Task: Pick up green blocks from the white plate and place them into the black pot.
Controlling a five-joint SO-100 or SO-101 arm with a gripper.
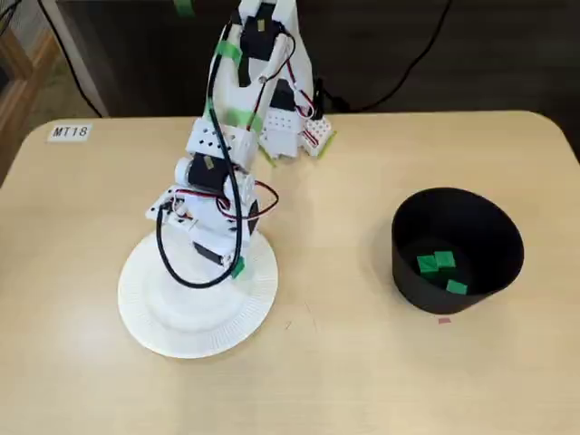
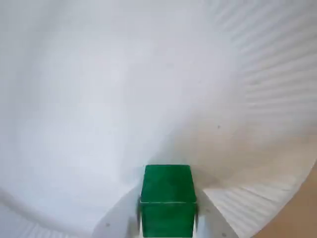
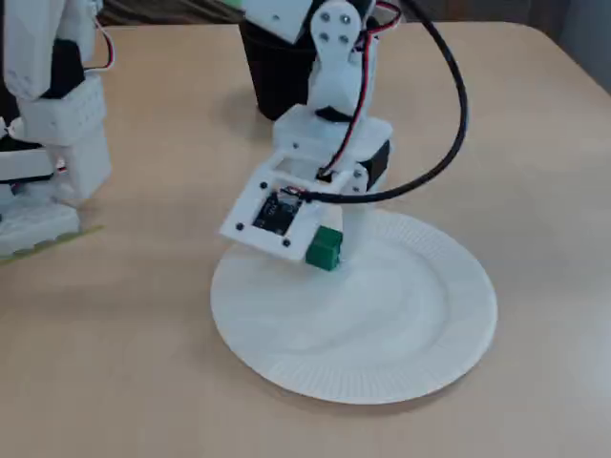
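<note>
My gripper (image 2: 167, 208) is shut on a green block (image 2: 167, 198), which sits between the two white fingers at the bottom of the wrist view. In a fixed view the green block (image 3: 326, 249) hangs just above the white plate (image 3: 420, 324), near its back rim. In the other fixed view the arm covers the plate's (image 1: 172, 313) upper right part and only a sliver of the green block (image 1: 237, 267) shows. The black pot (image 1: 458, 249) stands to the right with three green blocks (image 1: 437, 264) inside.
The arm's white base (image 1: 290, 127) stands at the table's far edge. A label reading MT18 (image 1: 70, 132) is stuck at the far left corner. A small pink mark (image 1: 444, 320) lies in front of the pot.
</note>
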